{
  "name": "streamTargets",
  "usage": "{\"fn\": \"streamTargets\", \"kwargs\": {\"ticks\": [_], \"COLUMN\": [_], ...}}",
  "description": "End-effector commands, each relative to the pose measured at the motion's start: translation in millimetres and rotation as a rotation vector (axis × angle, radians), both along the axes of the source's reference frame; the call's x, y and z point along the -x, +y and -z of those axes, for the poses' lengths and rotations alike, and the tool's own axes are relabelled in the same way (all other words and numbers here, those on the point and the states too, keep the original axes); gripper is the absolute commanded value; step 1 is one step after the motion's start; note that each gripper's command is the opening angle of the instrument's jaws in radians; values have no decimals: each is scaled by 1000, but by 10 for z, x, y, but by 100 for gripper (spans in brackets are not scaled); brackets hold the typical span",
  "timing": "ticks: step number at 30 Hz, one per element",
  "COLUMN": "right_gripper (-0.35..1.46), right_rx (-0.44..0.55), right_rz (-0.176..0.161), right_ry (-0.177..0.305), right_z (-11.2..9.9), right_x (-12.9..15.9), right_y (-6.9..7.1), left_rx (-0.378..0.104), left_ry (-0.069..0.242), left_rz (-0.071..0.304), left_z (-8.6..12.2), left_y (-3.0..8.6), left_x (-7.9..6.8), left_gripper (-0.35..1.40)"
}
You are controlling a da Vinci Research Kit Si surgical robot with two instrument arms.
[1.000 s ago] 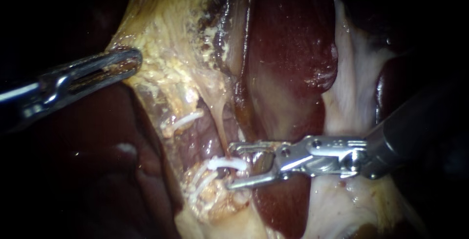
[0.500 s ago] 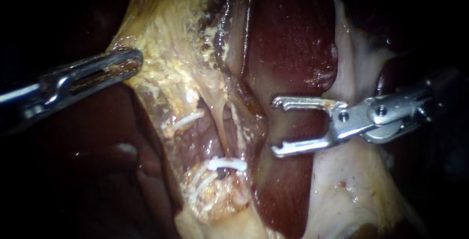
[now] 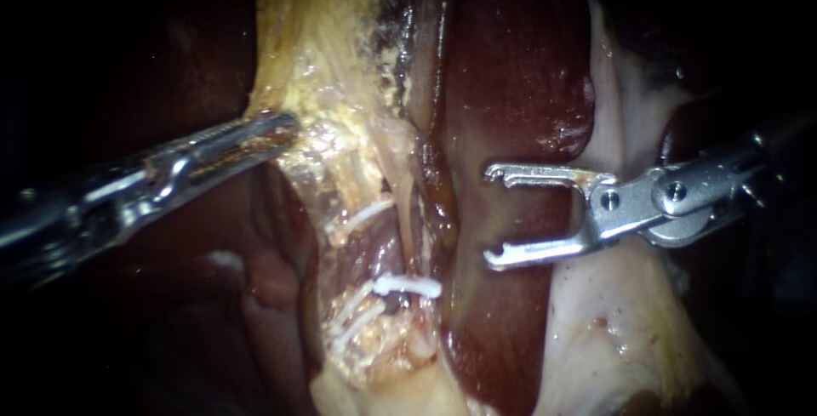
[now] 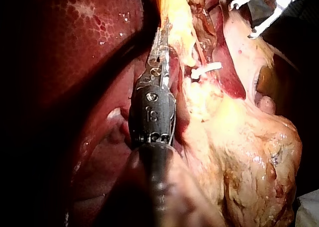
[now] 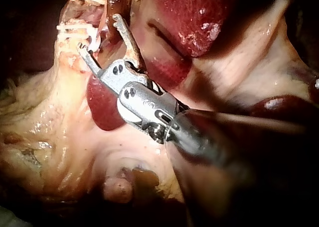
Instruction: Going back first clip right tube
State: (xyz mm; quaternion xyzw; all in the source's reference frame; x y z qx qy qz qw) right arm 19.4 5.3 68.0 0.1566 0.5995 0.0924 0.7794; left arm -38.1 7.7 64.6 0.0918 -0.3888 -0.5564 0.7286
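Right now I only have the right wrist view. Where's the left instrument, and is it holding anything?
Observer: In the endoscope view the left instrument comes in from the left, with its jaws shut on the edge of the yellowish tissue.
Operator: Are the right jaws clear of the nearest clip?
Observer: Yes. The right instrument is open and empty over the liver. It sits to the right of the lower clip and isn't touching it.
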Motion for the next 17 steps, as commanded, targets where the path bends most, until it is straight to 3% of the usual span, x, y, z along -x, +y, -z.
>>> {"fn": "streamTargets", "kwargs": {"ticks": [1, 7, 17], "right_gripper": [60, 60, 60], "right_rx": [0, -1, -2], "right_rz": [0, 1, 0], "right_ry": [1, 1, 0], "right_z": [1, 4, 3], "right_x": [0, 0, 0], "right_y": [0, 0, 1], "left_rx": [-3, -7, -7], "left_ry": [-6, -16, -18], "left_rz": [-7, -15, -19], "left_z": [-2, -4, 2], "left_y": [0, 3, -1], "left_x": [6, 22, 22], "left_gripper": [-35, -35, -35]}}
